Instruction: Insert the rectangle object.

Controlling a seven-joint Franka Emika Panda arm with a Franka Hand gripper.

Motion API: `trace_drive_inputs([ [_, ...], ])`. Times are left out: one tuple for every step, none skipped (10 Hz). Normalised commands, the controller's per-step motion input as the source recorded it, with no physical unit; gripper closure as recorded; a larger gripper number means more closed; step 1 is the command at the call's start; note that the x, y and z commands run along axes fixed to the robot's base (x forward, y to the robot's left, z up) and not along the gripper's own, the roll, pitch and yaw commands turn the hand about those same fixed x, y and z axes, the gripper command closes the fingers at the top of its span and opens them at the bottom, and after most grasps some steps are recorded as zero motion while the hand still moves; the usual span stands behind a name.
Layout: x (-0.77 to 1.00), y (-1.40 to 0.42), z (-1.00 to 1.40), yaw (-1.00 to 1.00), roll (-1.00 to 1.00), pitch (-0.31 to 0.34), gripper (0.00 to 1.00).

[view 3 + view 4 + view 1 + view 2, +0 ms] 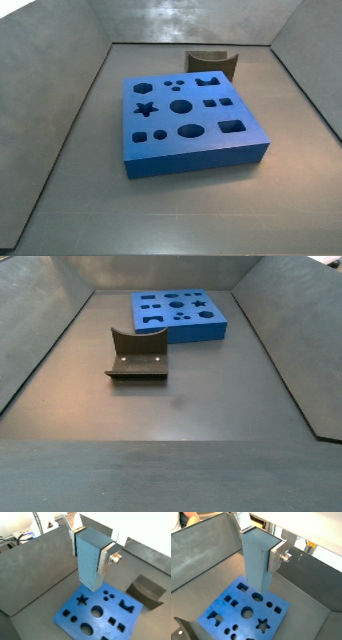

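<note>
My gripper [90, 544] is shut on the rectangle object [92, 567], a tall light-blue bar that hangs upright between the silver fingers [109, 558]. It shows the same way in both wrist views [256, 562]. The bar's lower end hangs above the big dark-blue block with shaped holes [100, 614], also [241, 614], and does not touch it. The block lies on the grey floor in both side views [187, 120] [181, 313]. The gripper and the bar are out of both side views.
A brown curved piece stands beside the block [211, 62] [136, 354] [145, 592]. Sloping grey walls enclose the floor on all sides [67, 110] [287, 346].
</note>
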Motion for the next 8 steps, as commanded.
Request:
trace_drive_inputs([
  [-0.04, -1.0, -0.76, 0.11, 0.23, -0.162, 1.0],
  [-0.02, -1.0, -0.74, 0.09, 0.22, -0.143, 1.0],
  [0.01, -0.78, -0.53, 0.06, 0.17, -0.091, 1.0],
  [0.03, -0.6, -0.35, 0.04, 0.13, -0.065, 1.0],
  [0.04, -0.41, -0.17, 0.04, 0.12, -0.045, 1.0],
  [0.05, -0.19, -0.06, 0.03, 0.12, -0.017, 1.0],
  [0.0, 1.0, 0.93, -0.29, -0.06, 0.384, 1.0],
  [-0.01, 1.0, 0.95, -0.29, -0.09, 0.397, 1.0],
])
